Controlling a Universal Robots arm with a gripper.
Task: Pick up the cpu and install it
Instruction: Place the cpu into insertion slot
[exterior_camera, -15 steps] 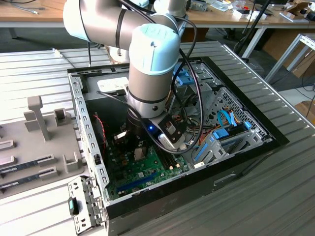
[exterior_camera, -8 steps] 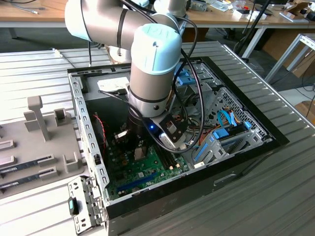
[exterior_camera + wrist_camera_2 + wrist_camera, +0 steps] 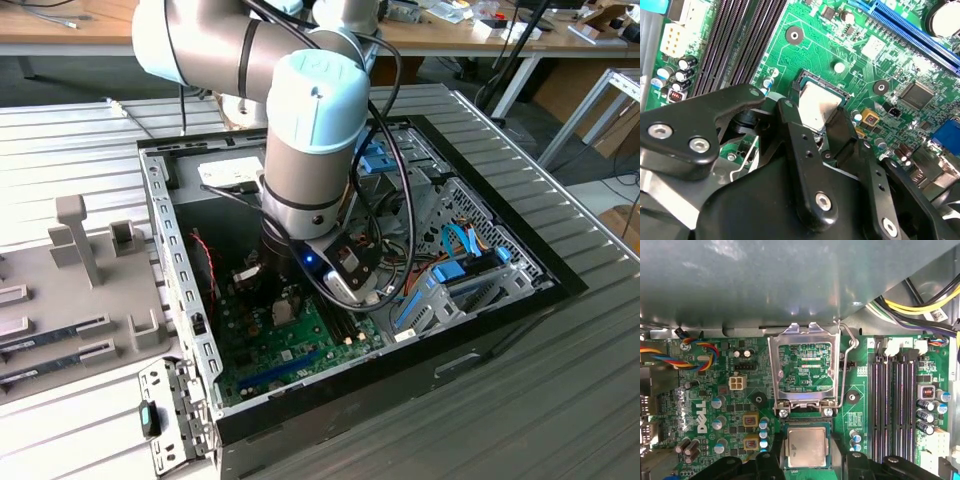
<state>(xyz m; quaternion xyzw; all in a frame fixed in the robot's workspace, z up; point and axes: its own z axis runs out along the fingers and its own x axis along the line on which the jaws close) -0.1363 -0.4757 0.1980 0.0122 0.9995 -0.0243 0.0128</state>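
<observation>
Arm (image 3: pixel 300 120) is reached down into the open computer case (image 3: pixel 480 300), which lies flat on the ribbed metal table (image 3: pixel 560 400). In the exterior view the wrist is seen low over the green motherboard (image 3: pixel 290 355), in the half of the case toward that view's left.

The cpu (image 3: pixel 807 447) is seen in both wrist views: silvery lid, thin green rim, sitting level in or right over the socket (image 3: pixel 812 82). Full seating in the socket cannot be told from these pictures.

The gripper (image 3: pixel 821 117) is partly open, its black fingers (image 3: pixel 792 122) flanking the cpu (image 3: pixel 817 107) on two opposite sides. In the first wrist view the fingertips (image 3: pixel 774 450) are seen just beside the chip's edges, very close or touching; actual contact cannot be confirmed. Chip is between the fingers either way.

The socket load plate (image 3: pixel 804 365) is swung open and stands up behind the cpu, with its wire lever (image 3: pixel 849 347) released beside it. Plate is not closed over the chip.

Four black memory slots (image 3: pixel 895 405) run beside the socket, unpopulated as far as can be seen. Bundled coloured wires (image 3: pixel 687 357) lie on the board's far side from the slots. A grey holder tray (image 3: pixel 70 290) sits on the table at the exterior view's left, outside the case.
</observation>
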